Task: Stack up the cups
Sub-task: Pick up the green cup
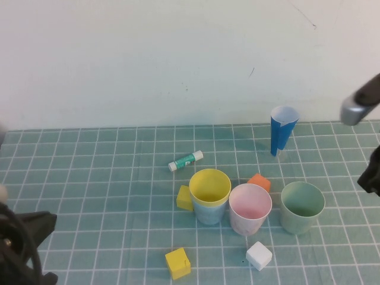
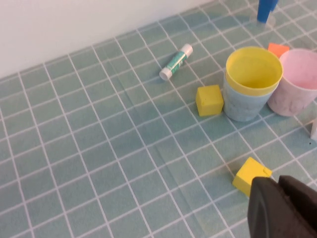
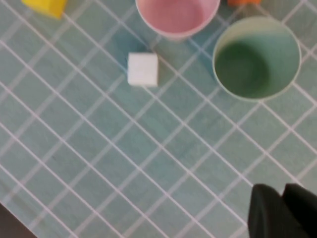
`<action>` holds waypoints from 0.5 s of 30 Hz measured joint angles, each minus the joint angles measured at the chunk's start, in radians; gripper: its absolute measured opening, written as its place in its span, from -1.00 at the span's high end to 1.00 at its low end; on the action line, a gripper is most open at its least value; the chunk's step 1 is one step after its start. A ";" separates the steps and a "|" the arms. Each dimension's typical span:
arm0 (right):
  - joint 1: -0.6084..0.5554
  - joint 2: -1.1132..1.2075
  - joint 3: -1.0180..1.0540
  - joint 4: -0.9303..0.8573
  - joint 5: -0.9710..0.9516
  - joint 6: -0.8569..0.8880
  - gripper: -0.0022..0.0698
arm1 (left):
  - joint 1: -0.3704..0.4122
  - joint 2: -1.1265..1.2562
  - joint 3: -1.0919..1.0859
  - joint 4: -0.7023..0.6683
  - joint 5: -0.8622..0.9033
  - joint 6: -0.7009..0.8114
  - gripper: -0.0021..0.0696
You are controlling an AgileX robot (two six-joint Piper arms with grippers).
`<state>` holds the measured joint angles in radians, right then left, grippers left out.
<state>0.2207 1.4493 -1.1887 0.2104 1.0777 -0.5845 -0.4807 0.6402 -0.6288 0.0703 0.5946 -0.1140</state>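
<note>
Cups (image 1: 249,205) stand between left gripper (image 2: 280,186), right gripper (image 3: 282,191).

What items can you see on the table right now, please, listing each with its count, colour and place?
Yellow cup: one, nested in the blue cup, mid-table.
Pink cup: one, upright, right of that stack.
Green cup: one, pale, upright, furthest right.
Paper cone: one, blue-white, far right.
Glue stick: one, green-white, lying behind the cups.
Yellow blocks: two, beside the stack and nearer.
Orange block: one, behind the pink cup.
White block: one, front.
Left gripper: shut, near left.
Right gripper: right edge.
</note>
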 joint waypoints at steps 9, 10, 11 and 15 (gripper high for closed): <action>0.060 0.259 -0.132 -0.140 -0.008 0.149 0.24 | 0.000 -0.017 0.000 0.008 0.019 -0.002 0.94; 0.060 0.279 -0.132 -0.138 -0.031 0.170 0.07 | 0.000 -0.017 0.000 0.008 0.020 -0.002 0.94; 0.060 0.295 -0.134 -0.138 -0.050 0.186 -0.08 | 0.000 -0.017 0.000 0.008 0.022 -0.002 0.94; 0.061 0.373 -0.138 -0.134 -0.141 0.244 -0.54 | 0.000 -0.017 0.000 0.008 0.031 -0.002 0.94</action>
<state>0.2821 1.8223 -1.3265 0.0764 0.9367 -0.3401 -0.4807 0.6229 -0.6288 0.0779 0.6258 -0.1161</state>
